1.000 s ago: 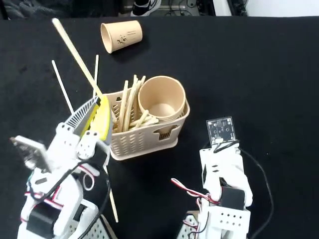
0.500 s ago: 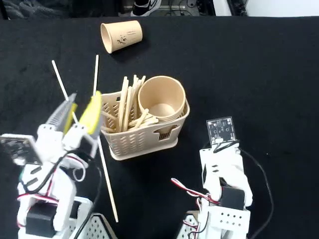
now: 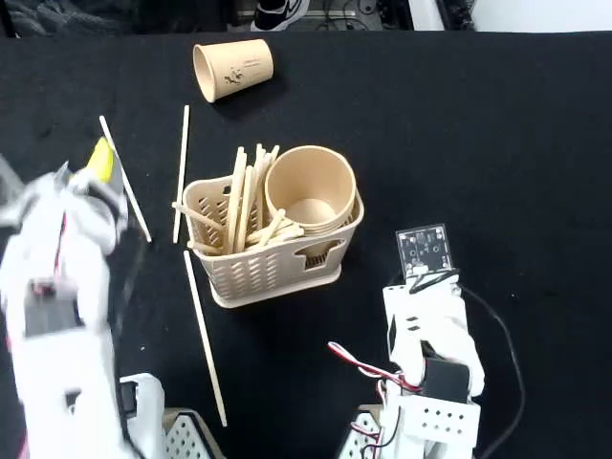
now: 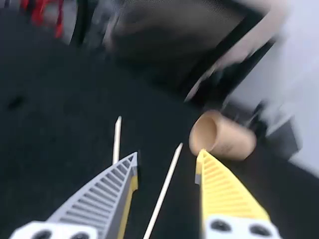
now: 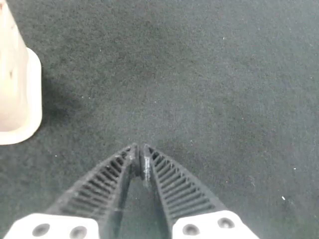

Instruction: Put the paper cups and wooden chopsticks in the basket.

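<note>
Basket holds at least 1 cup and a bundle of chopsticks. Judged roughly half done.

Outstanding: 1 loose cup on its side at the table's far edge, and 3 loose chopsticks beside the basket.

Left gripper is spread, empty, above 2 of them. Right gripper is clenched on nothing.

This looks like a robotics lab or a hobbyist's workroom. The desk is draped in plain black cloth. At its near edge stand two small white plastic arms, the left arm and the right arm, with loose red and black wires and a bare camera board. Past the far edge, cables and a shoe lie on the floor, with a pale wall behind.
</note>
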Controlling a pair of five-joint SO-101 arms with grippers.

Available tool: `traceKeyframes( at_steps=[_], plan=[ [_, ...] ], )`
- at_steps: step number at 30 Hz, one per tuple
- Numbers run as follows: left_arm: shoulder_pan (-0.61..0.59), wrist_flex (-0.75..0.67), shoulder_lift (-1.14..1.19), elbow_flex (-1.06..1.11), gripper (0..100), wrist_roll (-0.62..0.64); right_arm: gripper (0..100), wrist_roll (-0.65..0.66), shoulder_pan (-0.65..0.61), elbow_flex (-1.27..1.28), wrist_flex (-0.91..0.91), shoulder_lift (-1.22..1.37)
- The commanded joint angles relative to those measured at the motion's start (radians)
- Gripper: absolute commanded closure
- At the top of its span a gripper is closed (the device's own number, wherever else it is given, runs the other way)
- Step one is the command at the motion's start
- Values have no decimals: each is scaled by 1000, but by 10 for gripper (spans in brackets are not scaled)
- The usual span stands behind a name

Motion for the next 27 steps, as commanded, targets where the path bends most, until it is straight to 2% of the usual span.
traceKeyframes(
  at_steps=[1,5,9,16,20,23,27],
  plan=[
    [-13,-20,451,-248,805,6,986,2,-14,-4,5,-51],
    [-15,-18,772,-452,805,-3,986,2,-14,-4,5,-51],
    [-44,-12,1031,-641,806,-78,986,2,-14,-4,3,-51],
    [-85,-5,1353,-852,806,-87,986,2,-15,-4,2,-51],
    [-77,166,1445,-1020,812,-81,986,2,-15,-4,2,-51],
    [-58,331,1524,-1171,848,-86,986,2,-15,-4,2,-51],
    [-48,471,1671,-1351,892,-86,986,2,-15,-4,5,-51]
  ],
)
